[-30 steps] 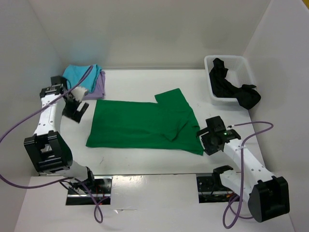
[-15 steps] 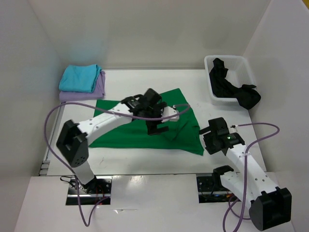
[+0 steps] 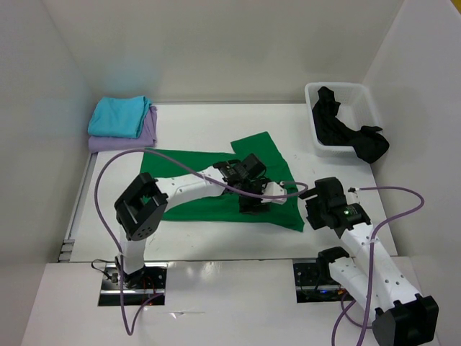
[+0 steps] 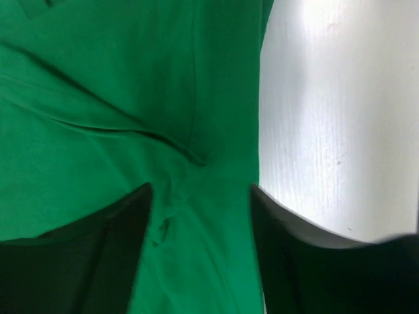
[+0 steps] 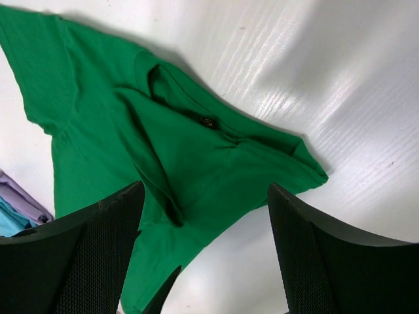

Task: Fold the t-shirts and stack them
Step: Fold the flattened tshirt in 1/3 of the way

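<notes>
Now, black t-shirt [image 3: 346, 133] in our white bin [image 3: 338, 85], left gripper [image 4: 200, 190] and right gripper [image 5: 204, 190] both unclenched over green t-shirt [image 3: 194, 180].

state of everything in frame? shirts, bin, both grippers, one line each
green t-shirt: spread on the table, wrinkled near the collar
turquoise t-shirt: folded, on top of the lavender one
lavender t-shirt: folded, bottom of the stack
black t-shirt: crumpled in the bin, hanging over its rim
white bin: upright
left gripper: jaws apart, low over the green t-shirt's edge
right gripper: jaws open, nothing between
</notes>
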